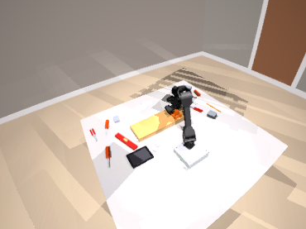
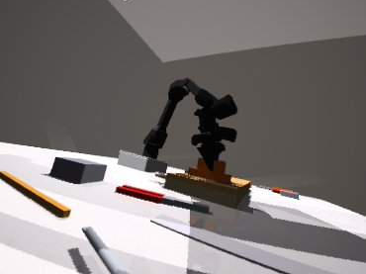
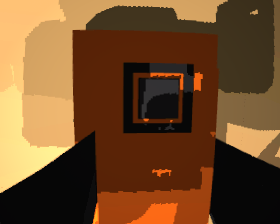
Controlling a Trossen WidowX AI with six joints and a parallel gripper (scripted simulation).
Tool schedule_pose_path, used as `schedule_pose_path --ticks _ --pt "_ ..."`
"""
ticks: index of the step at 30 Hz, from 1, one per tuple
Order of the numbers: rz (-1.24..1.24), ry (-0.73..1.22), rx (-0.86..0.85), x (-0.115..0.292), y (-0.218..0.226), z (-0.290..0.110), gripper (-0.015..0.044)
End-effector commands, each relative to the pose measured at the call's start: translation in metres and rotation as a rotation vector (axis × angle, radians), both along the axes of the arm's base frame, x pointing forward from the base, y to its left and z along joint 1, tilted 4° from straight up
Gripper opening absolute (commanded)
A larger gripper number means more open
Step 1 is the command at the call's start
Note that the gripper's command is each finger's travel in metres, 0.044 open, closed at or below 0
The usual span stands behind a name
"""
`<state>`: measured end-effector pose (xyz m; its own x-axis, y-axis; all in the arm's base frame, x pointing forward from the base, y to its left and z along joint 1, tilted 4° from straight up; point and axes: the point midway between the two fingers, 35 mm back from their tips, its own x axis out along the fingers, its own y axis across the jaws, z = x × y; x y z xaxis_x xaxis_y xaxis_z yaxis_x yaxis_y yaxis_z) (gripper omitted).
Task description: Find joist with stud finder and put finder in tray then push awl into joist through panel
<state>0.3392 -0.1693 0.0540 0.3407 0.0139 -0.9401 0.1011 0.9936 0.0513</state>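
The orange stud finder (image 1: pixel 177 115) (image 2: pixel 220 171) (image 3: pixel 110 110) is upright on or just above the floor panel (image 1: pixel 145 130) (image 2: pixel 208 188), toward its right part in the top view. My gripper (image 2: pixel 211 163) (image 3: pixel 155 137) is shut on it, with one black finger on each side. The square window on its face looks dark in the wrist view. The black tray (image 1: pixel 140 157) lies in front of the panel. Orange-handled tools lie at the left, one (image 1: pixel 107 153) with a dark shaft and another (image 1: pixel 107 125) behind it; I cannot tell which is the awl. The stud finder's underside is hidden.
A red level (image 1: pixel 126 140) lies between panel and tray. Red-handled pliers or cutters (image 1: pixel 93 134) lie far left. A red tool (image 1: pixel 198 109) (image 2: pixel 140 193), a grey block (image 1: pixel 212 114) (image 2: pixel 79 170) and a yellow stick (image 1: pixel 213 107) (image 2: pixel 37 195) lie beyond the arm's base (image 1: pixel 191 155).
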Motion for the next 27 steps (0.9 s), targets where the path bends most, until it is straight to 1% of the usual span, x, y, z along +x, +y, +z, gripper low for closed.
schedule_pose_path --ticks 1,14,27 --pt "0.001 0.002 -0.002 -0.002 -0.015 -0.001 0.0" --pt "0.001 0.002 -0.007 -0.007 -0.063 -0.003 0.0" --pt "-0.005 0.001 -0.006 -0.007 -0.061 0.0 0.0"
